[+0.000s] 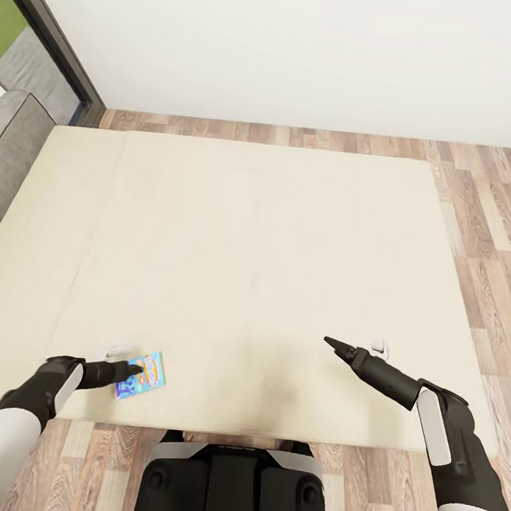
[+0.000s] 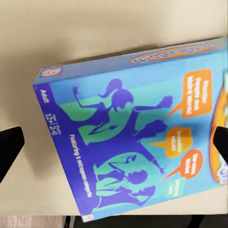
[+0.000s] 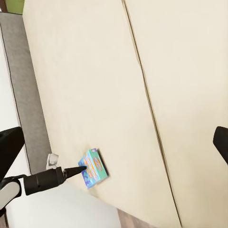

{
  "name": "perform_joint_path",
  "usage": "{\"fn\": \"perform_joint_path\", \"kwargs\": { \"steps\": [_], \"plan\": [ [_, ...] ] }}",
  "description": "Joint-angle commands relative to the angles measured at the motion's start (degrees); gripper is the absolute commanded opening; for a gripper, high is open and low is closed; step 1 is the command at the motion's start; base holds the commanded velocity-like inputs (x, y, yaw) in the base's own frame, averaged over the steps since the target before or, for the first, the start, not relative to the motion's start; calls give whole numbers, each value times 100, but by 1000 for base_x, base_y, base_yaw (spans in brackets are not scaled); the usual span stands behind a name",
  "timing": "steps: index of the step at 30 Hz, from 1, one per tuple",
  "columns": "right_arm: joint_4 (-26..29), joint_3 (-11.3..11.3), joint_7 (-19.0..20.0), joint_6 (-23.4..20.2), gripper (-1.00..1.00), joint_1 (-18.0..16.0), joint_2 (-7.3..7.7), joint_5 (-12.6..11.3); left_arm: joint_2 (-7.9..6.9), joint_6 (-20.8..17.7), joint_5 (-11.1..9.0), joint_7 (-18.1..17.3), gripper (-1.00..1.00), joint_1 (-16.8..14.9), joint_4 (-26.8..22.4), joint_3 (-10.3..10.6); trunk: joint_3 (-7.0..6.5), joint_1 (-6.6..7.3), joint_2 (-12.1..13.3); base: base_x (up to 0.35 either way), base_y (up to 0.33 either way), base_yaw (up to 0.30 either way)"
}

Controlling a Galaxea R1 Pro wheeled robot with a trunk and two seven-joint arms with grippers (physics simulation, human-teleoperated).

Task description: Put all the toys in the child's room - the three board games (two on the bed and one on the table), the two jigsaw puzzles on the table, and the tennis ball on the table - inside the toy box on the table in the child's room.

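Beige bed point(image 1: 234, 230) under the head view, wood floor point(image 1: 500, 232) beyond, white wall behind. Blue game point(image 1: 141, 375) flat on mattress, near the front edge, left of centre, just ahead of the robot's base. Left gripper point(image 1: 131, 370) right at the game — dark fingers overlapping its near-left side in head view. Left wrist view: game point(image 2: 137, 133) between the two fingertips point(image 2: 9, 147), which stand wide apart, the left one off the end of the box, the right one over it; jaws spread, nothing held yet. Contact with box: cannot tell. Long axis of game slanted across the line between the fingers, not square to it.

Right gripper point(image 1: 339, 348) well to the right, over bare mattress, fingers looking close together in head view; wrist view suggests apart — cannot tell. Left arm clearly nearer. Judgement: descend and close across the short side.
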State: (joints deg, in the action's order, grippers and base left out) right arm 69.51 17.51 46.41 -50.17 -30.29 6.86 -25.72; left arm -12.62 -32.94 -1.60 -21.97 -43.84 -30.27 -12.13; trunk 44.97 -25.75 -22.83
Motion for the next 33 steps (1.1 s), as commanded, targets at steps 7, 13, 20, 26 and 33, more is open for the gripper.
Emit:
{"fn": "perform_joint_path", "kwargs": {
  "steps": [7, 13, 20, 26, 33],
  "plan": [
    [1, 12, 17, -28, 100, -3, 3, 0, 130, 324, -11, -17, 100, -2, 0, -18, 6, -3, -9, 0, 0, 0],
    [1, 13, 17, -28, 100, -3, 4, 0, 204, 516, -2, -18, 100, -2, 169, -10, 6, -3, -9, 0, 0, 0],
    [-4, 15, 17, -28, 100, -3, 2, 2, 223, 562, -3, -18, 100, -2, 267, -9, 6, -3, -9, 0, 0, 0],
    [-9, 16, 17, -28, 100, -3, 5, 4, 225, 548, -6, -18, 100, -2, 274, -7, 6, -3, -9, 0, 0, 0],
    [-16, 16, 17, -28, 100, -3, 4, 4, 218, 528, -7, -24, 100, -2, 276, -1, 6, -3, -9, 0, 0, 0]
  ]
}}
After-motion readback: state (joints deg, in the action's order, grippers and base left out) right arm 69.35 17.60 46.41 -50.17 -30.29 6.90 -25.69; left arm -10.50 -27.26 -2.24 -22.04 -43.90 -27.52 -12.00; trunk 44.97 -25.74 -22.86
